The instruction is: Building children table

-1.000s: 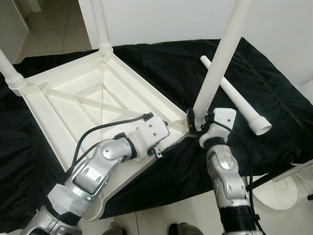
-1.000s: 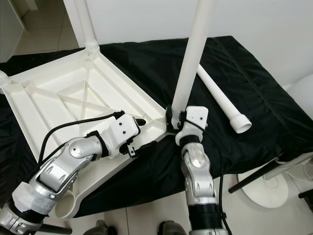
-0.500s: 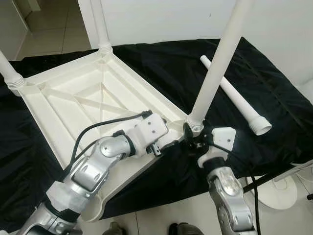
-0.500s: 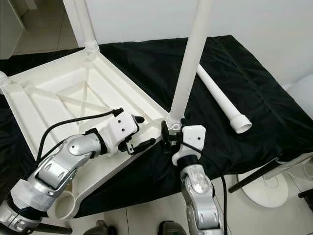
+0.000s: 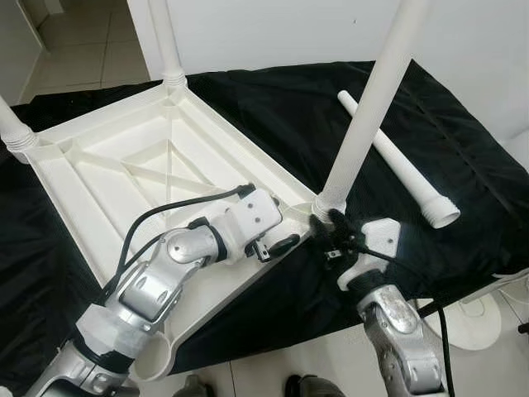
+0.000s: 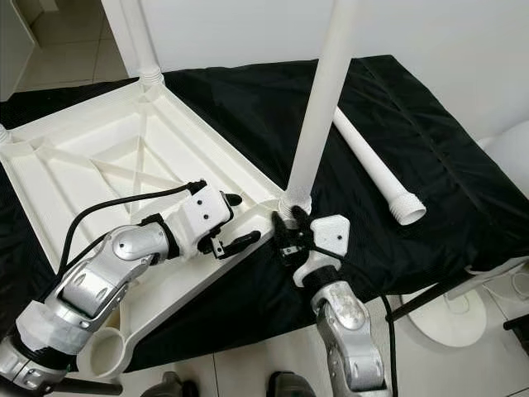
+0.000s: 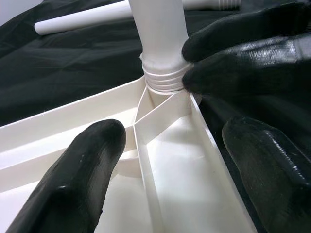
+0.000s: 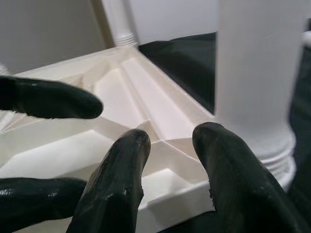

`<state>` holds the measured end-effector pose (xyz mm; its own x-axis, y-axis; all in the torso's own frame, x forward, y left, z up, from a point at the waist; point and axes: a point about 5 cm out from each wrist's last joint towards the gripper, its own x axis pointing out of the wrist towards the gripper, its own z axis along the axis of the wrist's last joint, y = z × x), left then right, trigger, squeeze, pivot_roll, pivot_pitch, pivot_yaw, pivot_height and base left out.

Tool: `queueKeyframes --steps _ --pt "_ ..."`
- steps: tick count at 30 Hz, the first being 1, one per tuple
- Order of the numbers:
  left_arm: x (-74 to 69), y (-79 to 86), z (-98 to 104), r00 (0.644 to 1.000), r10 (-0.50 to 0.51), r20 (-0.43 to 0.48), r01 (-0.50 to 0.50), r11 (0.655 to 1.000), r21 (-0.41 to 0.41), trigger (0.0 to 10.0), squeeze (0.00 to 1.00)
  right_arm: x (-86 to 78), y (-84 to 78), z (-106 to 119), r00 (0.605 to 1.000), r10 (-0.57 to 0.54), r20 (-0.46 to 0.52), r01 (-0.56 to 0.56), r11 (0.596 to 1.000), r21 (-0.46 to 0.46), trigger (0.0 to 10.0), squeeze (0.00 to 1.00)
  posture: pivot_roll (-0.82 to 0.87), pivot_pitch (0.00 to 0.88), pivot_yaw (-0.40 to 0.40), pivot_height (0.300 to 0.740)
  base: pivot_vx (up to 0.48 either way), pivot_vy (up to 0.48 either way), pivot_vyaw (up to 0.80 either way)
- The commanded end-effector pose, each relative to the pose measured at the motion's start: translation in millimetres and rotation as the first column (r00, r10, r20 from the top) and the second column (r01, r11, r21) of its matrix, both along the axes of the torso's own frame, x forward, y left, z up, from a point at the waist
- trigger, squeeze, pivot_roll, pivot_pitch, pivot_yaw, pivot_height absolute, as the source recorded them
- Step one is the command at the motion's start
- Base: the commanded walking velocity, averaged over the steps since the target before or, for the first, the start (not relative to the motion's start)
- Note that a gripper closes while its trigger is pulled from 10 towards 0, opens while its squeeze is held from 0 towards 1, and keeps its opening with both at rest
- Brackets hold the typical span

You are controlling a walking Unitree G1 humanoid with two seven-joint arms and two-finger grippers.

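A white plastic table top (image 5: 91, 190) lies upside down on a black cloth. One white leg (image 5: 364, 124) stands upright in its near right corner socket. Two more legs (image 5: 165, 41) rise at the far corners. The near left socket (image 5: 153, 364) has no leg in it. A loose leg (image 5: 397, 161) lies on the cloth to the right. My left gripper (image 6: 240, 221) is open, one finger on each side of the table's rim near that corner. Just below the upright leg's threaded collar (image 7: 163, 77), my right gripper (image 5: 333, 234) is open, its fingertips (image 7: 228, 73) touching the collar.
The black cloth (image 5: 463, 141) drops off at the front and right edges. On the tiled floor to the right stands a white round base (image 5: 488, 318) beside a black metal bar (image 5: 459, 296). Shoes (image 5: 306, 387) show at the bottom edge.
My right gripper let go of the upright leg and drew back a little. My left gripper stayed almost where it was on the rim.
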<state>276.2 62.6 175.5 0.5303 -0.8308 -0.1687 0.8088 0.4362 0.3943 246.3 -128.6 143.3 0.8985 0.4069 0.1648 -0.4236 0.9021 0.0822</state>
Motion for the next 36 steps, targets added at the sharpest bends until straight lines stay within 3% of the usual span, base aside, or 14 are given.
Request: queueKeyframes --steps 1,7,9,10,15,21,27,36 --pt "-0.5 0.1 0.0 0.999 -0.051 -0.018 0.052 0.998 0.020 10.0 0.00 0.4 -1.2 -6.0 0.999 0.028 -0.038 -0.027 1.000 0.010 10.0 0.00 -0.09 0.109 0.031 0.740 0.000 0.000 0.00" --pt "3.3 0.6 9.8 1.000 -0.020 0.000 0.020 0.999 -0.042 10.0 0.00 10.1 -5.6 -5.0 0.998 0.057 -0.041 -0.057 0.998 -0.006 10.0 0.00 -0.08 0.111 0.028 0.740 0.000 0.000 0.00" --pt "4.8 1.6 12.7 1.000 -0.007 0.007 0.008 0.998 -0.057 10.0 0.00 14.6 -9.6 -5.7 0.998 0.050 -0.048 -0.051 0.999 -0.007 10.0 0.00 -0.08 0.110 0.029 0.740 0.000 0.000 0.00" --pt "7.6 4.9 15.4 1.000 0.017 0.012 -0.017 0.998 -0.062 10.0 0.00 23.2 -19.3 -6.5 0.998 0.033 -0.055 -0.033 0.999 -0.011 10.0 0.00 -0.08 0.109 0.028 0.740 0.000 0.000 0.00" --pt "11.6 10.7 14.1 0.999 0.048 0.004 -0.048 0.998 -0.041 10.0 0.00 32.2 -29.1 -6.2 0.998 0.015 -0.055 -0.017 1.000 -0.024 10.0 0.00 -0.07 0.108 0.029 0.740 0.000 0.000 0.00" --pt "19.4 23.5 -0.9 0.991 0.127 -0.033 -0.124 0.989 0.086 10.0 0.00 47.3 -47.5 -2.7 0.999 -0.025 -0.048 0.023 0.999 -0.041 10.0 0.00 -0.07 0.108 0.031 0.740 0.000 0.000 0.00" --pt "20.5 28.3 -10.0 0.986 0.154 -0.071 -0.144 0.981 0.132 10.0 0.00 51.0 -44.5 6.2 1.000 0.000 -0.015 0.000 1.000 -0.012 10.0 0.00 -0.07 0.111 0.031 0.740 0.000 0.000 0.00" --pt "13.6 27.0 -14.4 0.983 0.113 -0.145 -0.096 0.988 0.124 10.0 0.00 53.3 -36.2 17.5 0.999 0.023 0.029 -0.023 0.999 0.024 10.0 0.00 -0.07 0.107 0.032 0.740 0.000 0.000 0.00"
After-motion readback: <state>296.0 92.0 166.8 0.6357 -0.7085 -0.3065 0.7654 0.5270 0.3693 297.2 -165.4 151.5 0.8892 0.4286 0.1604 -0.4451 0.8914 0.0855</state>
